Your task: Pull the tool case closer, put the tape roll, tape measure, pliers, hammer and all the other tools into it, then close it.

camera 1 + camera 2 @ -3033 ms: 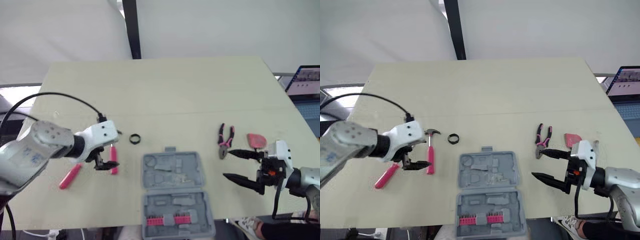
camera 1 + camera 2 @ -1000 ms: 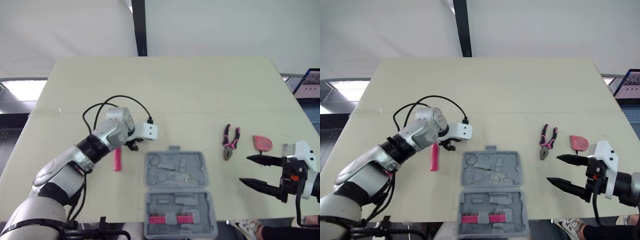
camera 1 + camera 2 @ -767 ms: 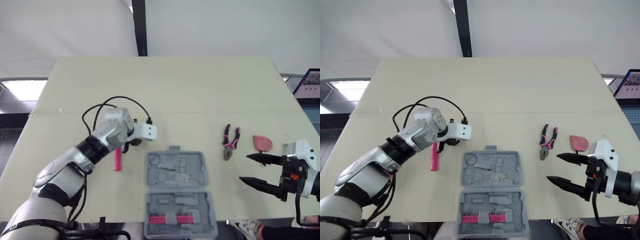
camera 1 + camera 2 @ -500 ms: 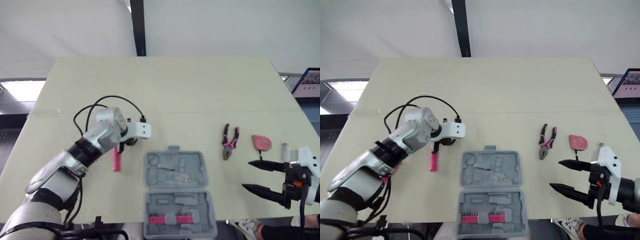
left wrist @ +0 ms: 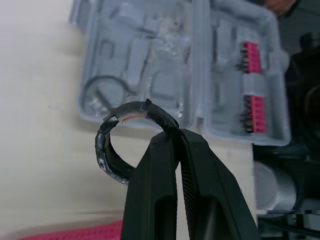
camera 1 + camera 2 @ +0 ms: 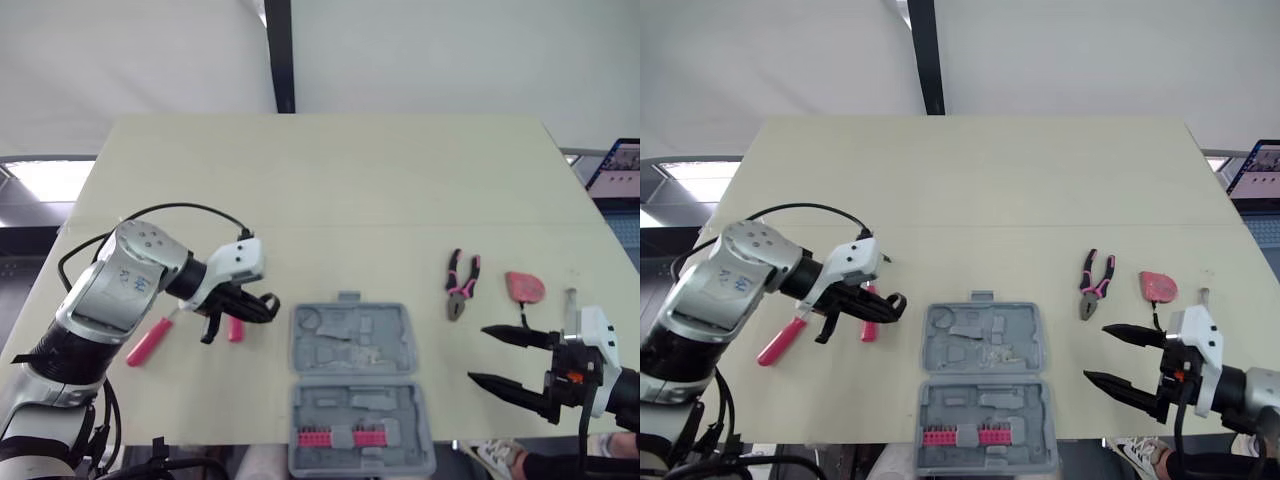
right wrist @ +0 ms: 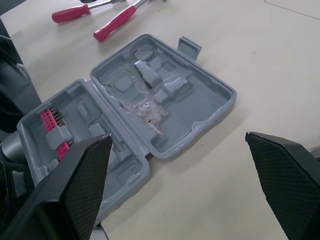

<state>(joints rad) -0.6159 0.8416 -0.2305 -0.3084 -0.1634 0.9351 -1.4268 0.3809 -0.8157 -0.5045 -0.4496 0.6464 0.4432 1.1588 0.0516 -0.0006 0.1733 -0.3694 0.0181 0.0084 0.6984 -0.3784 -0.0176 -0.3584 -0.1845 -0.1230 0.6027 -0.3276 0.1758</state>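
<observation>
From my end, the left gripper (image 6: pixel 243 306) is pinched tight on the black tape roll (image 5: pixel 103 146) — fingers pressed together on the ring's edge. The roll sits at 9 o'clock of the tool case (image 6: pixel 380 345), just beside its left wall. It clears the table (image 6: pixel 330 190).

The case lies open and flat at the table's 6 o'clock edge, with a row of pink bits (image 6: pixel 335 438) in the near half. The hammer (image 6: pixel 236 331) lies right under that gripper, and the pink-handled screwdriver (image 6: pixel 146 341) is at its 8 o'clock.

Pliers (image 6: pixel 459 285) are at 2 o'clock of the case, with the red tape measure (image 6: pixel 524 286) near them at their 3 o'clock. The right gripper (image 6: pixel 478 354) hangs at 3 o'clock of the case — fingers spread wide.
</observation>
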